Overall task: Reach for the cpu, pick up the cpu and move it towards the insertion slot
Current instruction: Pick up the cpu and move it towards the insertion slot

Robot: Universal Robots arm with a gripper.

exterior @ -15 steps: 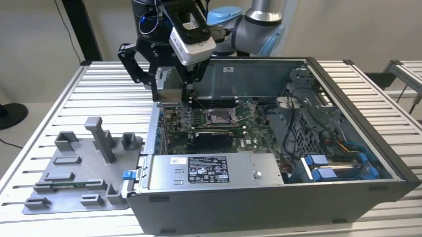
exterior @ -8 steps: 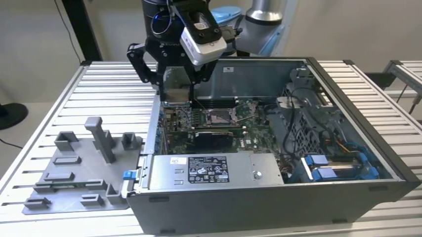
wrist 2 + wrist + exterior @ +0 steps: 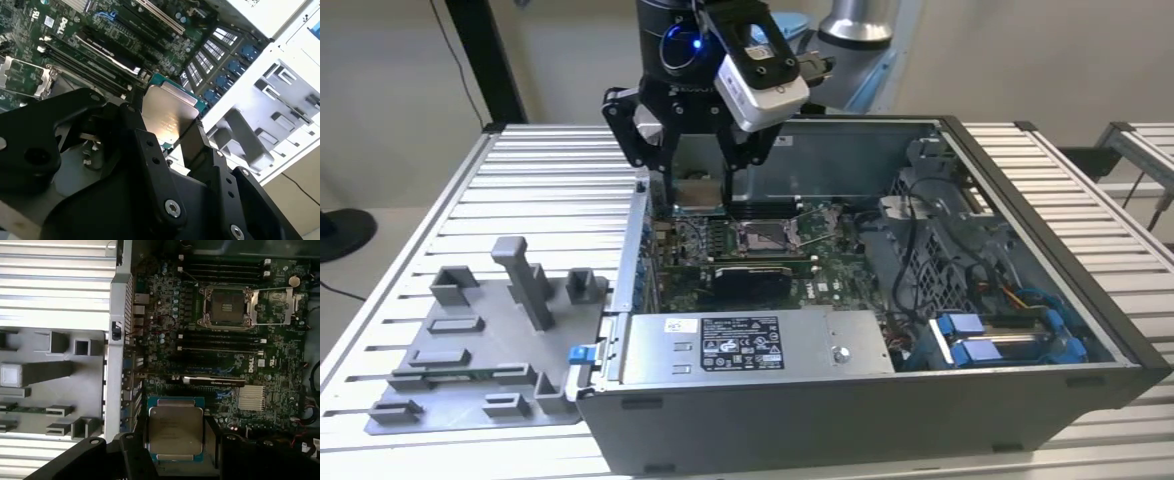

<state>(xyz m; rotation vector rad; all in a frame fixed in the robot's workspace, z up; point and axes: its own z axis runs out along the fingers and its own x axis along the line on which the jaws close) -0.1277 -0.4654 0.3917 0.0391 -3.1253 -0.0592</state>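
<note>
My gripper [image 3: 699,180] is shut on the cpu [image 3: 698,193], a thin square chip with a pale silvery face and a green edge. It hangs over the open computer case, above the motherboard's side toward the exterior view's left. Both wrist views show the cpu [image 3: 175,430] [image 3: 167,112] clamped between the black fingers [image 3: 134,452]. The insertion slot [image 3: 763,236] sits lower on the green board and toward the exterior view's right of the chip. Its silver frame [image 3: 225,307] is flipped open and the dark centre is bare. There is a clear gap between the cpu and the slot.
A grey fixture plate [image 3: 467,340] with upright blocks lies on the slatted table outside the case. The case wall [image 3: 638,250] stands between the plate and the board. A power supply [image 3: 747,345], cables and a blue drive bay [image 3: 1001,340] crowd the front and right of the case.
</note>
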